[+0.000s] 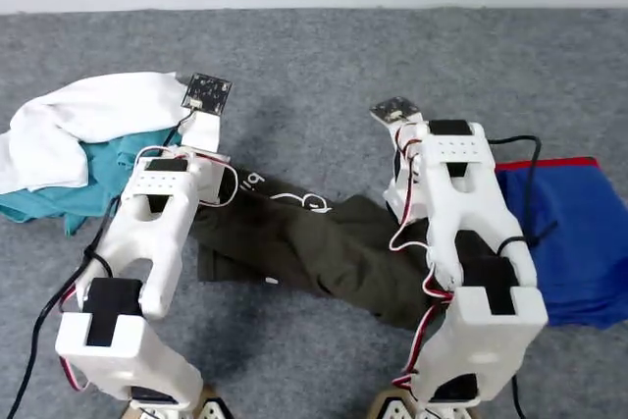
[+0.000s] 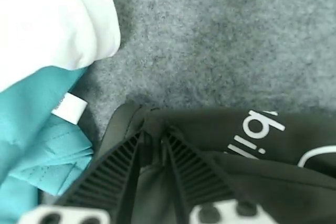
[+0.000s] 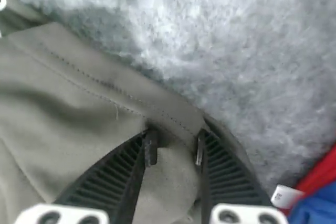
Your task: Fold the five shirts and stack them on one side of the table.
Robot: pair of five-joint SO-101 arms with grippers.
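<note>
- Closest in, the left arm [image 1: 147, 233] and the right arm [image 1: 471, 213] both leaned in over the olive shirt [image 1: 314, 252]. It lay rumpled in the middle of the surface [image 1: 324, 56], right between the two of them.
- Step in hand, I'd say, was getting this shirt spread out ahead of its first fold (it was nowhere near flat, bunched along pretty much its whole length).
- Its long axis ran side to side from one arm to the other. It was a bit slanted, with the left end farther out and the right end closer to the bases.
- White print faced up near the left end. I couldn't tell which end was collar and which was hem.
- The left jaws were clamped tight on a fold at the shirt's left edge. The right jaws were closing on a stitched edge at the right end, with cloth bunched between them.
- The next move probably calls for both arms to lift and pull apart together. Tension has to stay even so neither pinch slips, then the shirt gets laid down flat.
- The blue shirt [image 1: 569, 242] with red trim lay flattish just beside the right arm. My guess is that's the start of the stack.
- Farther out on the left, the white shirt [image 1: 93, 115] sat heaped on the teal shirt [image 1: 108, 169], both unfolded and just beside the olive one's left end.
</note>
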